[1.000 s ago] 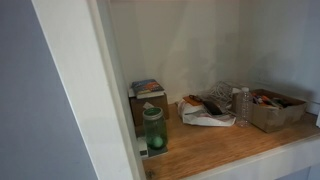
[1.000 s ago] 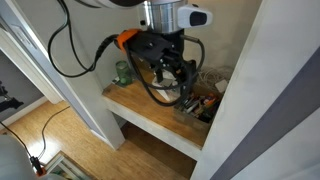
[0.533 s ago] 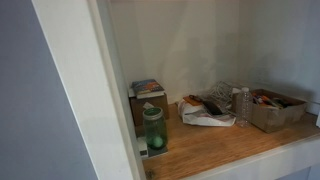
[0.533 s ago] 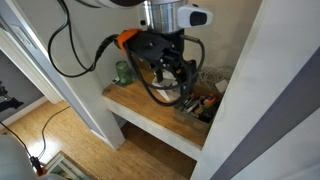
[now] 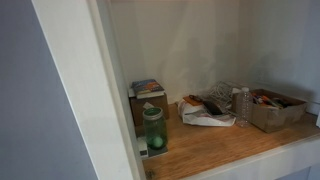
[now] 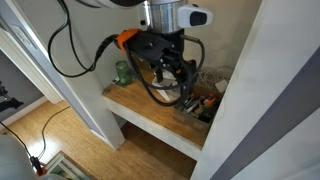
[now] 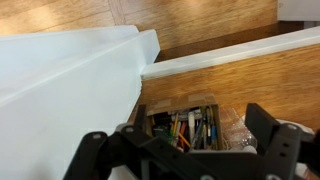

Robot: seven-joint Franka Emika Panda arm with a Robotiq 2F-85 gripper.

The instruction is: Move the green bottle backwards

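Observation:
The green bottle [image 5: 153, 130] stands upright near the front left of the wooden shelf [image 5: 215, 143], just in front of a brown box [image 5: 146, 103]. It also shows in an exterior view [image 6: 122, 72] by the white wall post. My gripper [image 6: 172, 72] hangs above the shelf, to the right of the bottle and apart from it. In the wrist view the gripper [image 7: 180, 150] is open and empty, with its fingers spread over a box of pens [image 7: 185, 125]. The bottle is out of the wrist view.
A clear plastic bottle [image 5: 243, 105] stands beside the cardboard pen box [image 5: 272, 110] at the right. A white packet and crumpled plastic [image 5: 205, 112] lie mid-shelf. A white frame post [image 5: 95, 90] borders the shelf's left side. The shelf sits in an alcove.

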